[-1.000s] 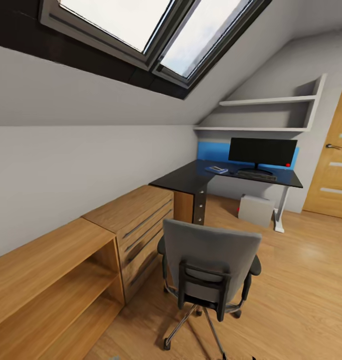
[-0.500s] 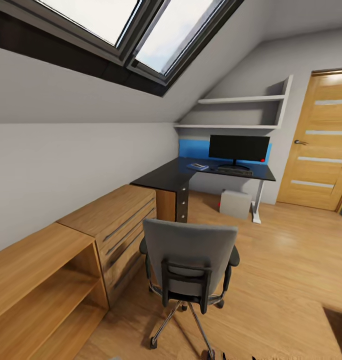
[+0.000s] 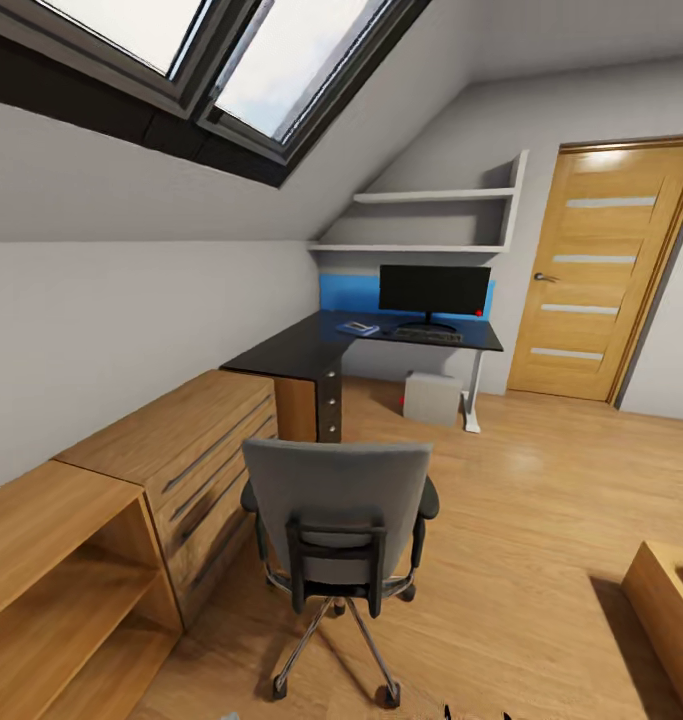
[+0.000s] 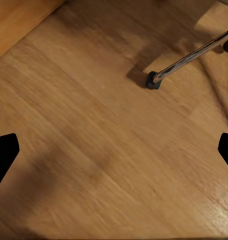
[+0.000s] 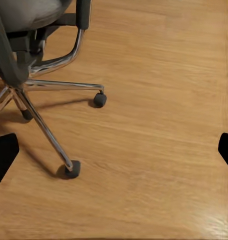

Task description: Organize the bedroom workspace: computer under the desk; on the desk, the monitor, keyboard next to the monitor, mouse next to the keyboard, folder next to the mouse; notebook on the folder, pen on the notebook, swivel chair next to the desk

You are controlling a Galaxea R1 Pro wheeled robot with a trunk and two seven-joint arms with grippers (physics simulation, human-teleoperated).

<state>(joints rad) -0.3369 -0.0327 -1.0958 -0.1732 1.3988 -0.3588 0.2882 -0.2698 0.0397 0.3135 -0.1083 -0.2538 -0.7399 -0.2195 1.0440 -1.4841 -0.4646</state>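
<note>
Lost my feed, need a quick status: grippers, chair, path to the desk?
Both grippers open, holding nothing. Swivel chair stands short of the desk, its back toward the camera. Folder already on the desk. Chair itself blocks the approach.

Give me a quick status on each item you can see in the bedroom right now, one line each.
swivel chair: upright on the floor, back toward the camera, apart from the desk.
desk: drawers shut.
monitor: upright on the desk, screen dark.
keyboard: flat on the desk before the monitor.
computer: upright on the floor under the desk.
folder: flat on the desk.
door: shut.
left tool: open, empty.
right tool: open, empty.
</note>
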